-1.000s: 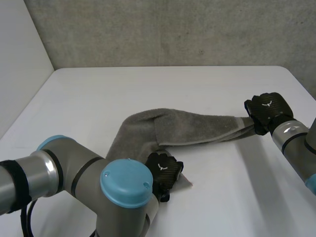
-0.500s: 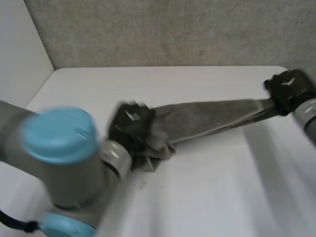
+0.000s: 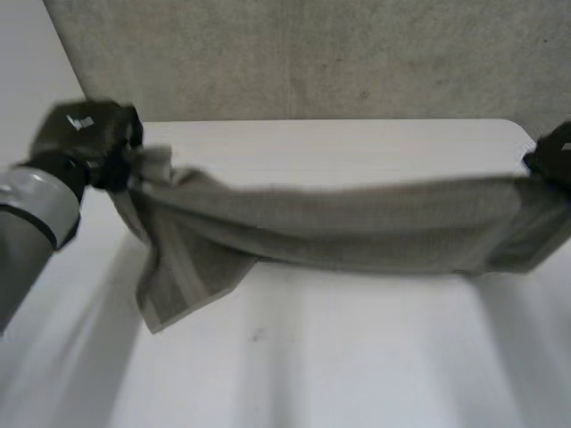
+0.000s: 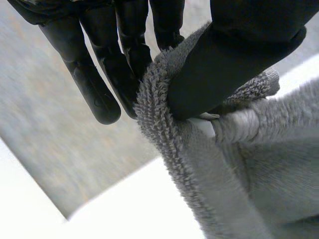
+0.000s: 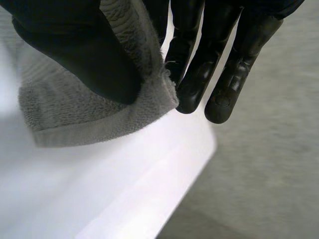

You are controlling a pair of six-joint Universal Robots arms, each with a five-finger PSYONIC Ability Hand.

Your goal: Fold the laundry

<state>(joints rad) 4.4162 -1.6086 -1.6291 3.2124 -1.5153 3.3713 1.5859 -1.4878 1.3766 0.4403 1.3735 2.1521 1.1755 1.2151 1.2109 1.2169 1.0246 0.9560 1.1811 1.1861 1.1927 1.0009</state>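
Observation:
A grey towel (image 3: 339, 223) hangs stretched in the air between my two hands, above the white table (image 3: 357, 357). My left hand (image 3: 85, 138) is raised at the far left and pinches one end of the towel. In the left wrist view the thumb (image 4: 234, 55) presses the towel's edge (image 4: 164, 124) against the fingers (image 4: 94, 84). My right hand (image 3: 555, 156) is at the right border of the head view and holds the other end. In the right wrist view its thumb (image 5: 75, 45) pinches a towel corner (image 5: 89, 114) against the fingers (image 5: 199, 74). A loose flap (image 3: 183, 281) droops below the left end.
A grey wall (image 3: 312, 53) rises behind the table's far edge. The table's far right corner (image 3: 513, 129) lies close to my right hand. In the right wrist view the table's edge (image 5: 189, 174) runs below the held corner, with grey floor (image 5: 269, 189) beyond it.
Both hands have lifted and moved apart. The left hand took hold of the towel's near end and carried it up and to the far left, pulling the towel off the table into a taut span.

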